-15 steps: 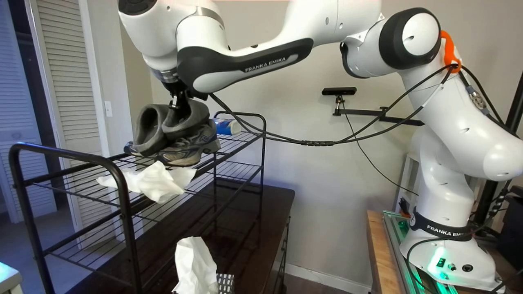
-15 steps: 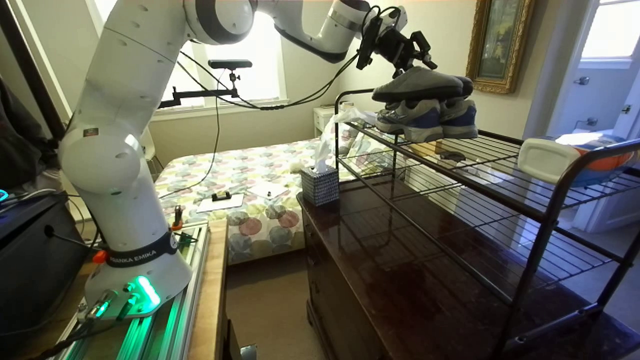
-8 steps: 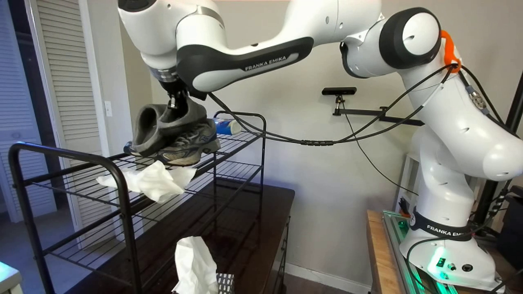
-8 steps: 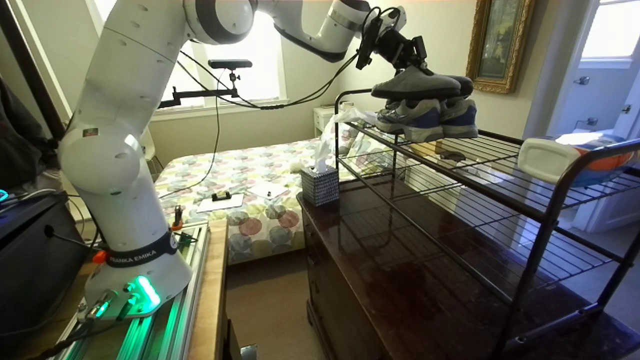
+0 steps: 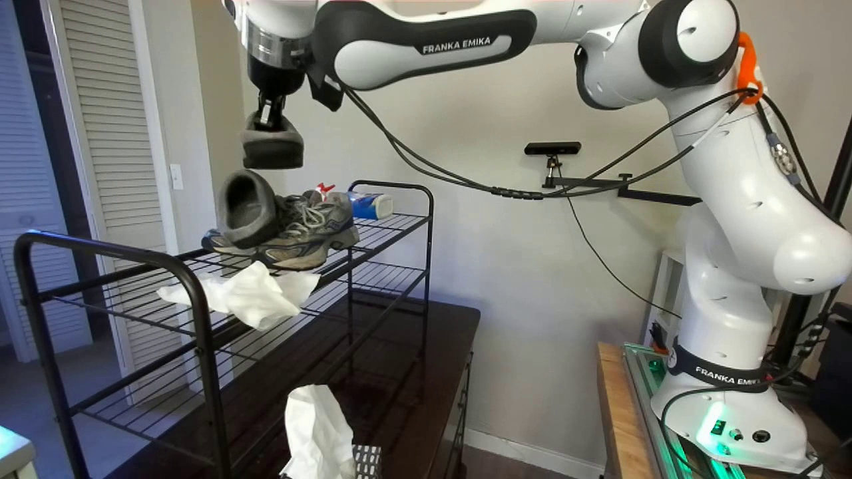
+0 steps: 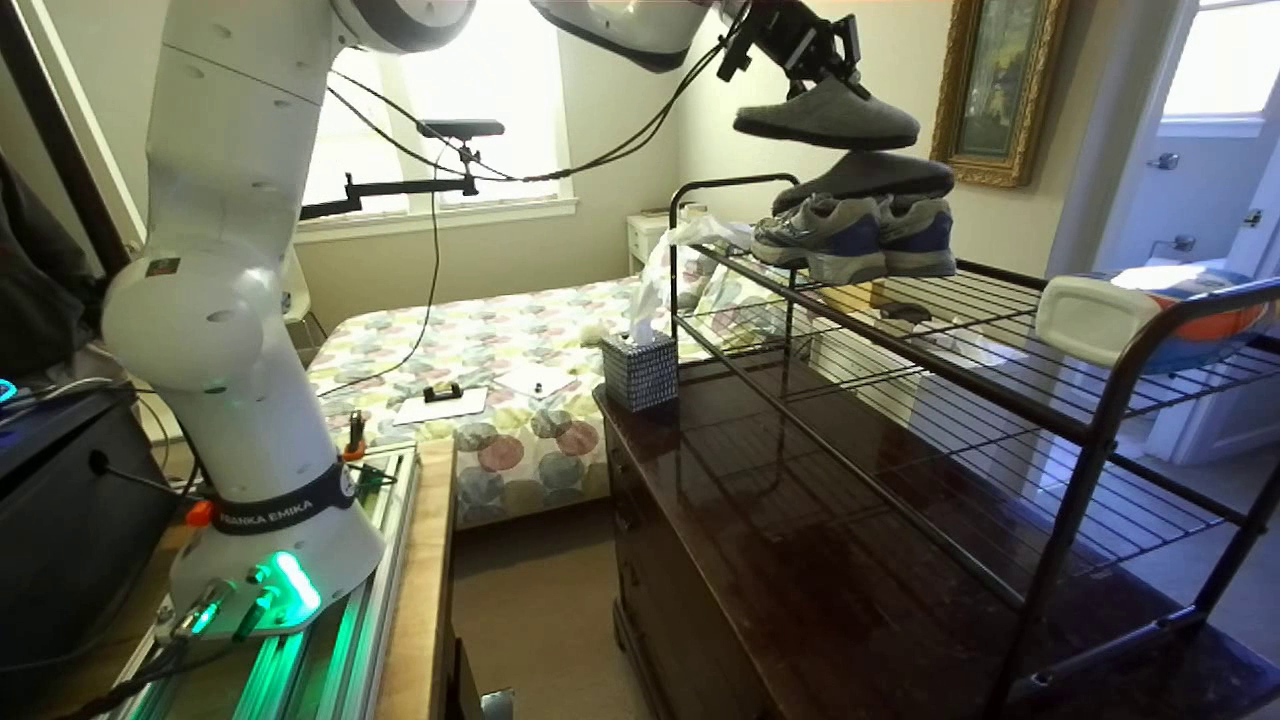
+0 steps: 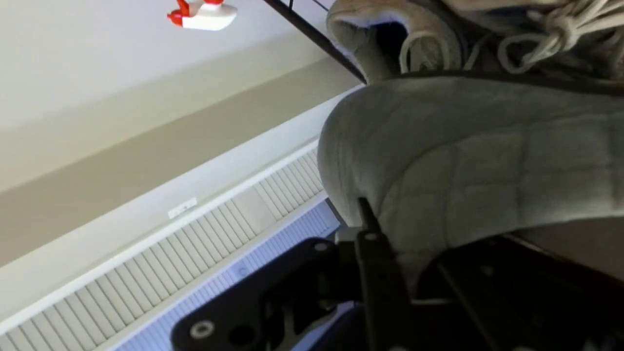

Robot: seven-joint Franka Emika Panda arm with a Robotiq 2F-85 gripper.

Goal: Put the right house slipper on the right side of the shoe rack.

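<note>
"Shoe rack [image 5: 101,248] at the left?"

"Yes, in an exterior view it rises over a dark dresser [image 5: 444,336], with crumpled white tissue [image 5: 261,296] lying on top at the near end."

"And farther right?"

"One grey slipper [image 5: 246,211] rests tilted on a pair of sneakers [image 5: 314,233], its mouth facing the near side."

"What is your hand doing?"

"My gripper [image 5: 269,122] hangs above those shoes. Its fingers [image 7: 385,287] are drawn in, with only soft upper pinched between them: I have hold of the right house slipper [image 5: 273,152]."

"So where is that slipper?"

"In the air over the rack, off the sneakers and near its mate; both exterior views show this. In the wrist view its grey side spreads across the right, and the laces [image 7: 563,33] of one sneaker lie just past it."

"Anything right of the sneakers?"

"A blue-and-white container [image 5: 371,206] lies at the rack's far end. Well apart from all that, at the right, my white base [image 5: 752,432] stands above a wooden table [image 5: 620,412], a green light [image 5: 712,420] glowing on it."
</note>
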